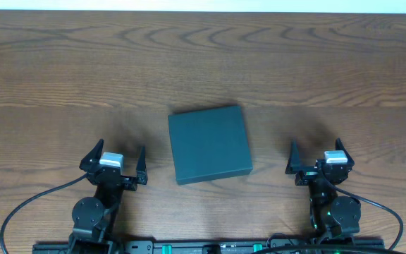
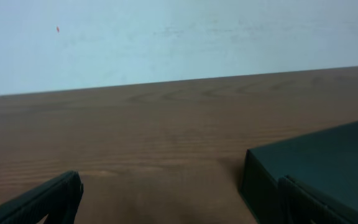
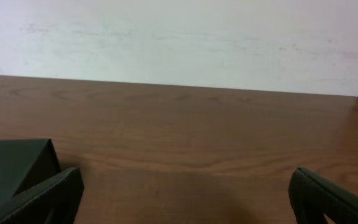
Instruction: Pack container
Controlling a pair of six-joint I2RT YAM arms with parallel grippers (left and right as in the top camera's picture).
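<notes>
The container (image 1: 209,144) is a dark teal-green square box with its lid shut, lying flat on the wooden table near the middle front. My left gripper (image 1: 115,156) is open and empty, to the left of the box. My right gripper (image 1: 317,156) is open and empty, to the right of it. In the left wrist view the box (image 2: 319,163) fills the lower right, beside my open fingers (image 2: 180,202). In the right wrist view a corner of the box (image 3: 11,163) shows at lower left, by my open fingers (image 3: 187,196).
The wooden table (image 1: 203,63) stretches behind the box to a pale wall (image 2: 166,37). Cables (image 1: 27,204) trail from both arm bases at the front edge. No hand tools or other loose objects are in view.
</notes>
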